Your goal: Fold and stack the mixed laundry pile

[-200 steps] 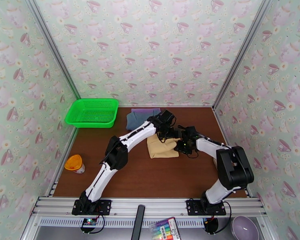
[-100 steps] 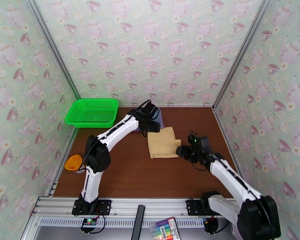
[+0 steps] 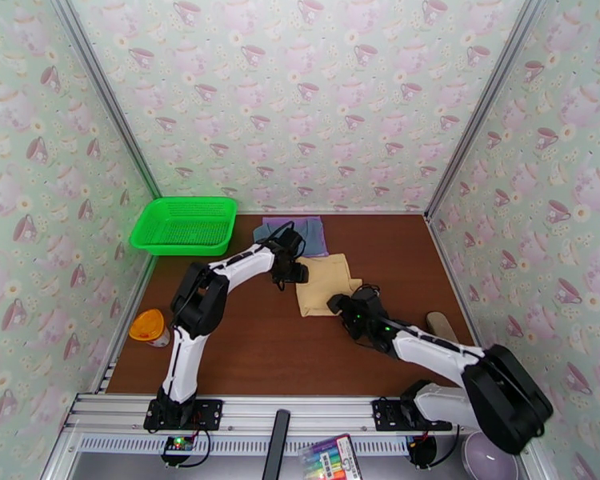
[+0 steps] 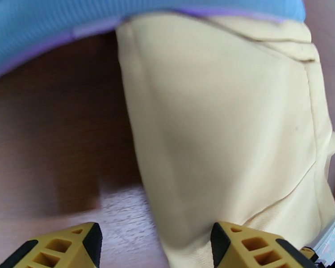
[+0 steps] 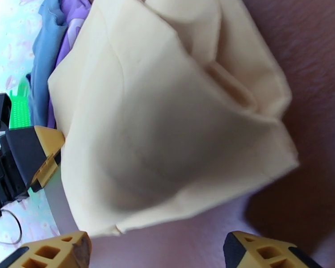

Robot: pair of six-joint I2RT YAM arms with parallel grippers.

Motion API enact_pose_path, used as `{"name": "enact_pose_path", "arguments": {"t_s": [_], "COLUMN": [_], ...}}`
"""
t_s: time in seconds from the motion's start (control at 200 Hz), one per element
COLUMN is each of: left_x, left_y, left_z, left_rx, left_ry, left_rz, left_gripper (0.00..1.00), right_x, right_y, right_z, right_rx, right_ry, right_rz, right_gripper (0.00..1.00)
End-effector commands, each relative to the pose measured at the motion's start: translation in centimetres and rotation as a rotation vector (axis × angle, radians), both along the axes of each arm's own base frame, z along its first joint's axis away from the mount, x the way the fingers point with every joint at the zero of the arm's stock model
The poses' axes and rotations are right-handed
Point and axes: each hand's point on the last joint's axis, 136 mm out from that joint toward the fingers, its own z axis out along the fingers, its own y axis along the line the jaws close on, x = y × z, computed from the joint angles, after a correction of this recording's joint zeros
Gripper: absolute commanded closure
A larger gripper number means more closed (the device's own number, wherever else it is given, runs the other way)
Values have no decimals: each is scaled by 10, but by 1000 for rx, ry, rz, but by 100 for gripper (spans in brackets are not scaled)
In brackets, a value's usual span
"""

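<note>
Folded tan-yellow cloth garment likely awaits stacking on slate-blue shirt at eleven o'clock; left gripper, right gripper gape empty.

No legible text (marker box print blurred)

Garments: 3. Tan-yellow one mid-tabletop; slate-blue shirt and purple T-shirt at far edge.
Green mesh basket: 1, far-left corner.
Orange-lidded cup: 1, left edge.
Small tan object: 1, right edge, can't tell what.
Arms: 2.
Grippers: 2, left gripper and right gripper. 2 yellow fingertips each, 4 total.
Off tabletop, past near edge: marker pack 1, purple bowl 1.
</note>
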Motion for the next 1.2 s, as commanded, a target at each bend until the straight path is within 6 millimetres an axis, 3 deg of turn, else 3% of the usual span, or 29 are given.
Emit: {"name": "enact_pose_path", "arguments": {"t_s": [0.0,0.155,0.29,0.321,0.441,0.476,0.501,0.656,0.766,0.841,1.022,1.197], "left_x": [-2,-11,-20,-24,-34,-37,-39,-51,-60,-68,-82,-80], "left_y": [-7,2,12,13,22,24,25,36,45,49,37,26], "left_z": [19,34,55,59,74,78,81,99,108,110,91,52], "left_rx": [-90,-102,-103,-104,-110,-115,-117,-118,-102,-94,-144,-126], "left_ry": [-23,-38,-58,-58,-71,-76,-79,-94,-92,-83,-8,80], "left_rz": [-13,-18,-35,-41,-45,-43,-44,-42,-61,-87,-181,-218], "left_gripper": [31,31,31,31,31,31,31,29,27,25,24,22], "right_x": [25,36,42,44,43,41,39,31,26,12,-34,-48], "right_y": [8,4,-2,-2,-5,-9,-10,-15,4,13,-9,-21], "right_z": [8,-12,-23,-24,-25,-27,-27,-17,5,15,6,-3], "right_rx": [60,88,103,103,100,92,87,6,-127,-250,-472,-452], "right_ry": [-48,-51,-55,-59,-68,-65,-65,-73,-69,-47,132,228], "right_rz": [-130,-244,-317,-324,-334,-341,-340,-232,107,385,835,965], "right_gripper": [14,18,31,38,78,95,100,100,100,100,100,100]}}
